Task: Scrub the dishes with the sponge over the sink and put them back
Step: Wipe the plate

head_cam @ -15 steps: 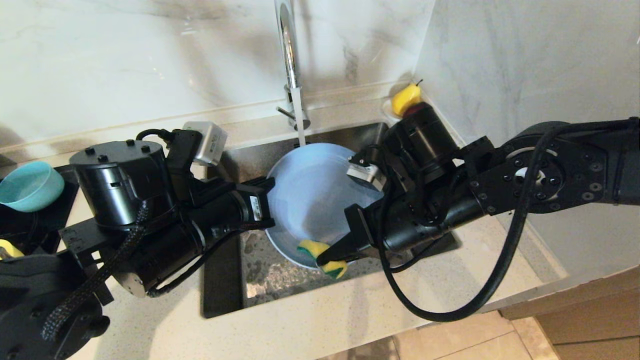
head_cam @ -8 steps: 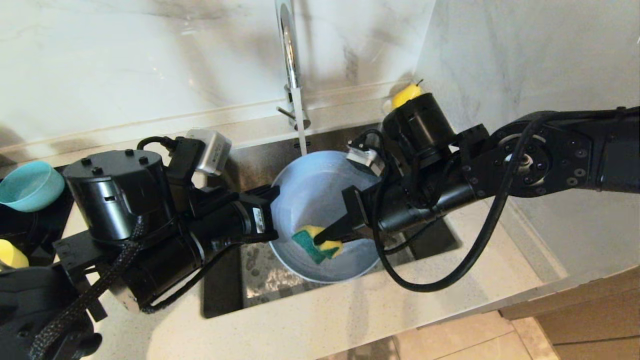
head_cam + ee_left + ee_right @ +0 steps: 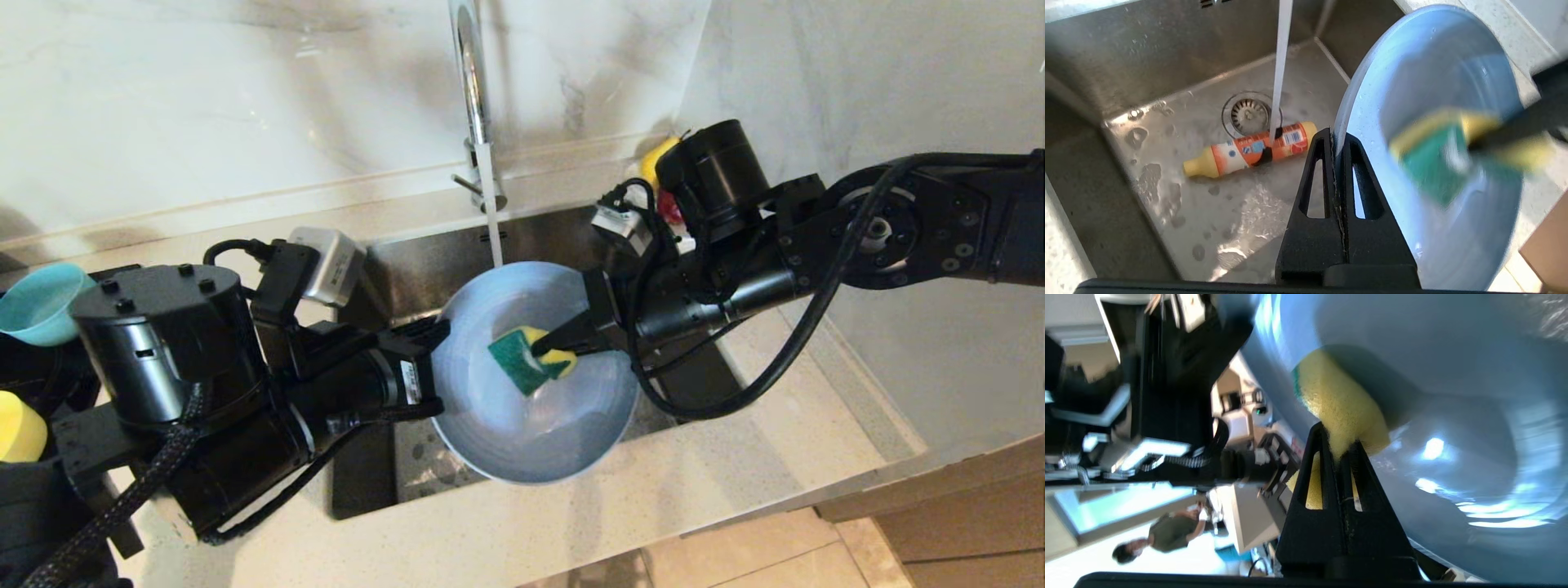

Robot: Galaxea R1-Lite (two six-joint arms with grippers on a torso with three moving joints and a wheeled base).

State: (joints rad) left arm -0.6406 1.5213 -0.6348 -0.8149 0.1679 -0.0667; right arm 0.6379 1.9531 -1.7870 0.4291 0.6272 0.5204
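Note:
Tilted over the sink [image 3: 563, 224] is the grey-blue plate [image 3: 531, 425], one of the dishes. My left gripper [image 3: 437, 363] is shut on its left rim [image 3: 1345, 106], seen edge-on in the left wrist view [image 3: 1336, 136]. From the right, my right gripper [image 3: 543, 347] is shut on the yellow and green sponge [image 3: 522, 359], which is pressed against the plate's face [image 3: 1453, 375]. The sponge's yellow side [image 3: 1339, 400] shows between those fingers [image 3: 1337, 443]. The teal bowl [image 3: 37, 302] and the yellow bowl [image 3: 16, 425] sit at the far left.
Water runs from the chrome faucet [image 3: 469, 82] past the plate's back rim. An orange detergent bottle [image 3: 1249, 149] lies on the sink floor beside the drain [image 3: 1247, 114]. A yellow fruit [image 3: 653, 159] shows behind the right arm in the back corner.
The sponge has slid from the plate's near rim up to its middle, green side now showing. The plate has moved nearer. The right arm moved toward the back.

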